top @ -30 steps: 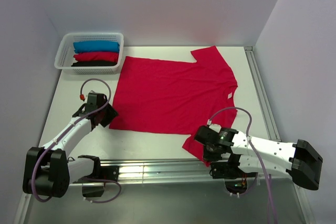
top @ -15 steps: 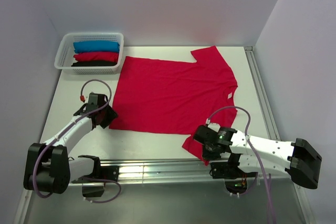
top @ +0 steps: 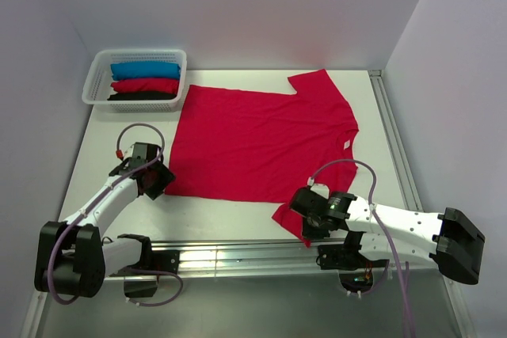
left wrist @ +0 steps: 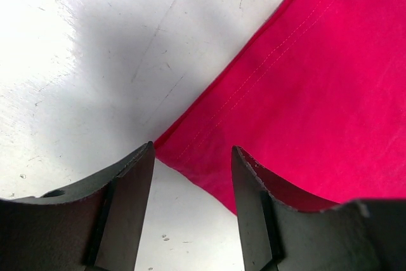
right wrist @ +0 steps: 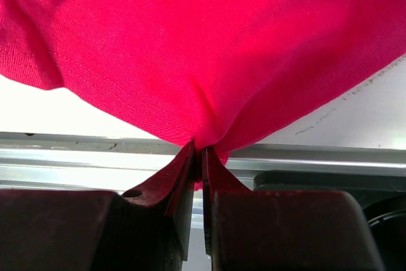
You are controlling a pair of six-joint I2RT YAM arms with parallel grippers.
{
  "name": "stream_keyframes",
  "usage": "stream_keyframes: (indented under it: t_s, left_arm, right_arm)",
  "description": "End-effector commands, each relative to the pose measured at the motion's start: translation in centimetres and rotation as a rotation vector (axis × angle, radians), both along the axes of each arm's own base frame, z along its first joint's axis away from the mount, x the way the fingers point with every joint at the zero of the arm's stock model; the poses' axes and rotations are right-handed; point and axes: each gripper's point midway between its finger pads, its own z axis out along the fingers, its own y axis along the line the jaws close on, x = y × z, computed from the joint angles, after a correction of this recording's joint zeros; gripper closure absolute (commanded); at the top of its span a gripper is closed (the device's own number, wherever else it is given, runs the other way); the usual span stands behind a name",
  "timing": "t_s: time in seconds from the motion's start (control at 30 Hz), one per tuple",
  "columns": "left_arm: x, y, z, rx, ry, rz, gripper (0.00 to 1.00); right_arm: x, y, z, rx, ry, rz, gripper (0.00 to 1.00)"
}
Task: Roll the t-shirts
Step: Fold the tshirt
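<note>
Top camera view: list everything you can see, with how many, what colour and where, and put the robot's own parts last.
crimson t-shirt: one, crimson red, spread flat mid-table
blue bundle: one, blue, in the basket, farthest
red bundle: one, red, in the basket, middle
black bundle: one, black, in the basket, nearest
basket: one, white, far left corner
table: one, white, under everything
rail: one, silver, along the near edge
left gripper: one, black, open at the t-shirt's near left hem corner
right gripper: one, black, shut on the t-shirt's near sleeve
</note>
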Motion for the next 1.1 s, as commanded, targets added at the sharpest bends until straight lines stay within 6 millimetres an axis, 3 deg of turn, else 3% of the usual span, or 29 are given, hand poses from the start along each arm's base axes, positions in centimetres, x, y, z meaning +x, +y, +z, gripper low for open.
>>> stream_keyframes:
  t_s: [0.0, 0.83, 1.07]
  left_arm:
    - [0.7, -0.1, 1.1, -0.014, -0.021, 0.020, 0.43]
    - [-1.4, -0.5, -1.9, -0.008, 0.094, 0.034, 0.47]
    - [-1.5, -0.6, -3.3, -0.011, 0.116, 0.045, 0.65]
  right_arm:
    - [0.6, 0.7, 0.1, 0.020, -0.031, 0.012, 0.86]
    - [0.8, -1.1, 2.9, -0.021, -0.073, -0.020, 0.90]
    - [1.0, -1.2, 3.7, -0.019, -0.088, -0.027, 0.90]
